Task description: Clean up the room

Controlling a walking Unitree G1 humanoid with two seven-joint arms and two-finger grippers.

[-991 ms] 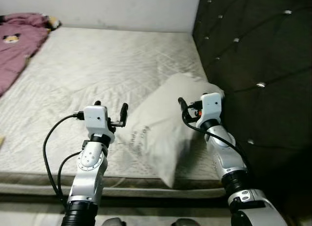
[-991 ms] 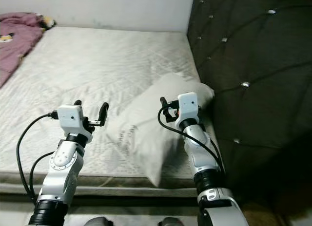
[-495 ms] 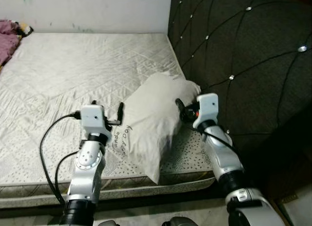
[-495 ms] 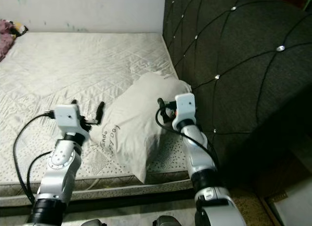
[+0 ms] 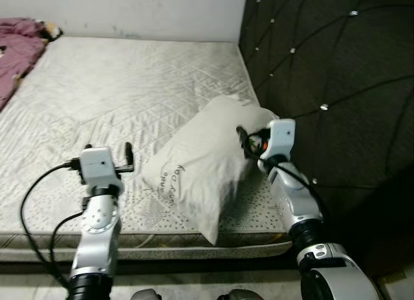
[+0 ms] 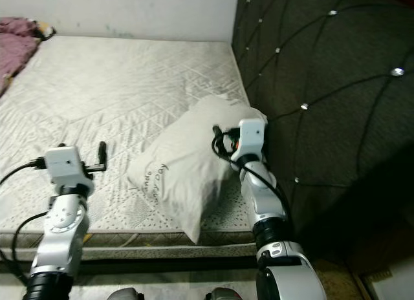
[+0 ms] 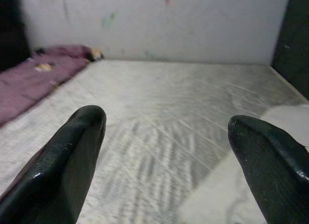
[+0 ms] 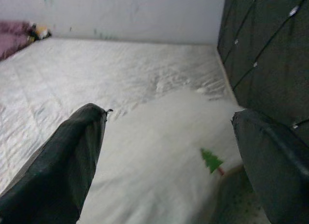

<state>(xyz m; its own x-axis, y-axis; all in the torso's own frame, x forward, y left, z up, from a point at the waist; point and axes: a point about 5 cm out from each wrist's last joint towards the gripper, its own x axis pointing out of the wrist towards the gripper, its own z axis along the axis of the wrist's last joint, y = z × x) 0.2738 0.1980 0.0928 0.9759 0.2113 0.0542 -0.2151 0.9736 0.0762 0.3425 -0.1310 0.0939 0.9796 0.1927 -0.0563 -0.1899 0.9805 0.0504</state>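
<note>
A white pillow (image 5: 197,163) with dark writing lies slanted on the bare mattress (image 5: 129,86), close to the dark headboard. My right gripper (image 5: 251,142) is open and hovers just over the pillow's headboard end; in the right wrist view the pillow (image 8: 164,156) with a small green tree mark (image 8: 211,160) lies between its spread fingers (image 8: 63,161). My left gripper (image 5: 108,149) is open and empty above the mattress, a short way left of the pillow and apart from it. In the left wrist view the pillow's edge (image 7: 285,113) shows beside one finger.
A tufted dark headboard (image 5: 336,67) rises along the right side of the bed. A purple blanket (image 5: 19,38) is bunched at the far left corner by the white wall (image 5: 129,9). The mattress's front edge (image 5: 162,238) runs below my arms.
The camera has swung back to the left. My left gripper, which was at the pillow's edge, now stands apart from it. The right gripper stays at the pillow's headboard end.
</note>
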